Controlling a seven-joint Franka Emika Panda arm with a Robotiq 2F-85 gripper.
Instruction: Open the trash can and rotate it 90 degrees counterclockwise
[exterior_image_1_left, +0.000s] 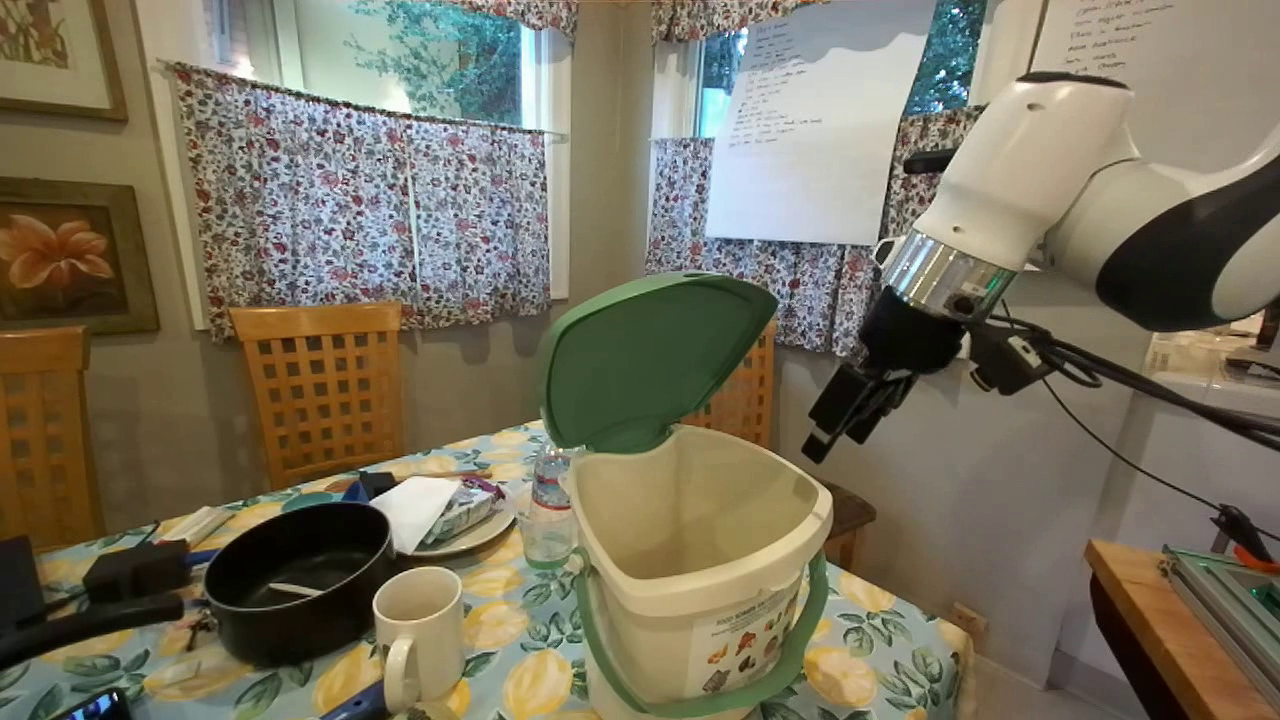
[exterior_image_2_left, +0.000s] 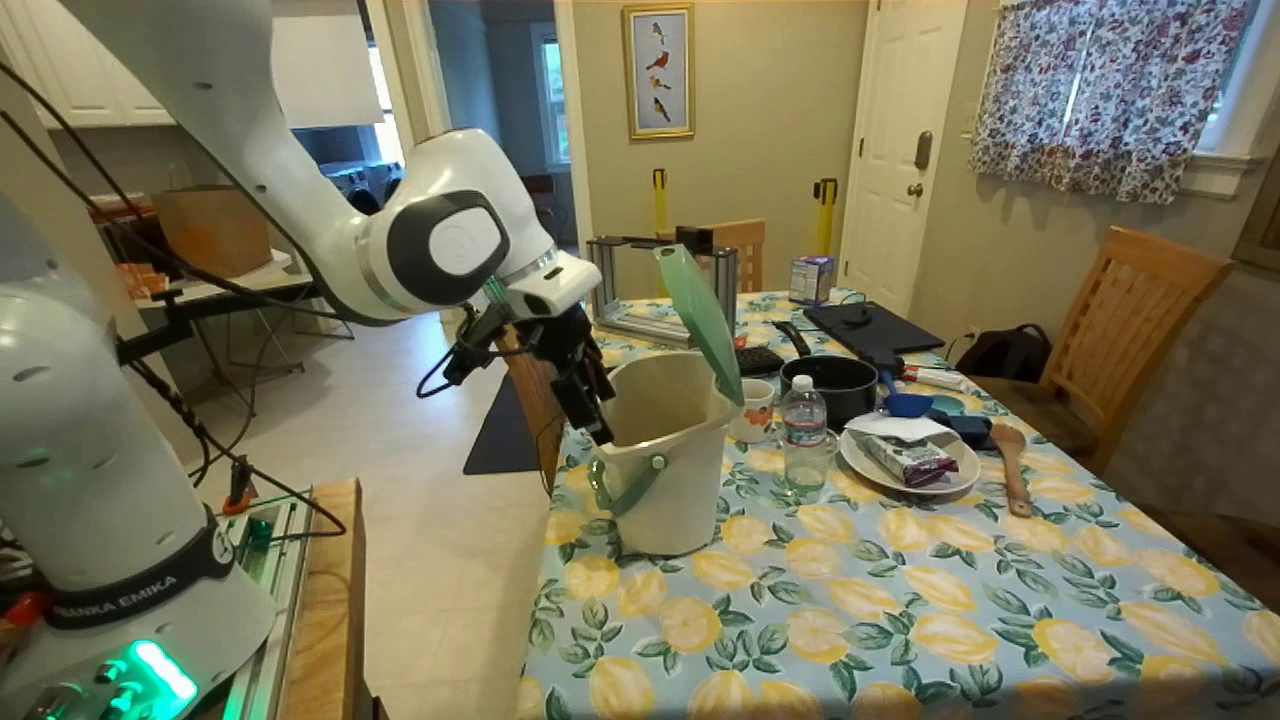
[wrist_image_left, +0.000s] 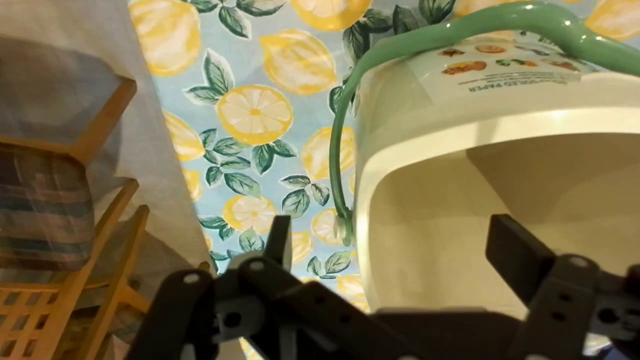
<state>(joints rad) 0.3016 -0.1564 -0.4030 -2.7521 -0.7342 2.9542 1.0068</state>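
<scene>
The cream-white trash can (exterior_image_1_left: 640, 610) stands upright on the table; it also shows in an exterior view (exterior_image_2_left: 670, 500). Its green lid (exterior_image_1_left: 650, 360) is swung up and open, and the inside is visible. The green handle (exterior_image_1_left: 640, 690) hangs down in front, across the printed label (exterior_image_1_left: 745, 645). My gripper (exterior_image_1_left: 838, 442) is above the can's rim, tilted down. In the wrist view my gripper (wrist_image_left: 390, 227) has its fingers wide apart with nothing between them. The left finger is seen over the tablecloth and the right over the can's opening (wrist_image_left: 440, 215), with the rim between. I see no contact.
A white mug (exterior_image_1_left: 425, 625), a black pan (exterior_image_1_left: 300, 590) and a plastic bottle (exterior_image_2_left: 805, 430) stand near the can. A plate (exterior_image_2_left: 930, 488) with a packet and a wooden spoon (exterior_image_2_left: 1012, 470) lie farther along the table. Chairs (exterior_image_1_left: 320, 390) stand around it.
</scene>
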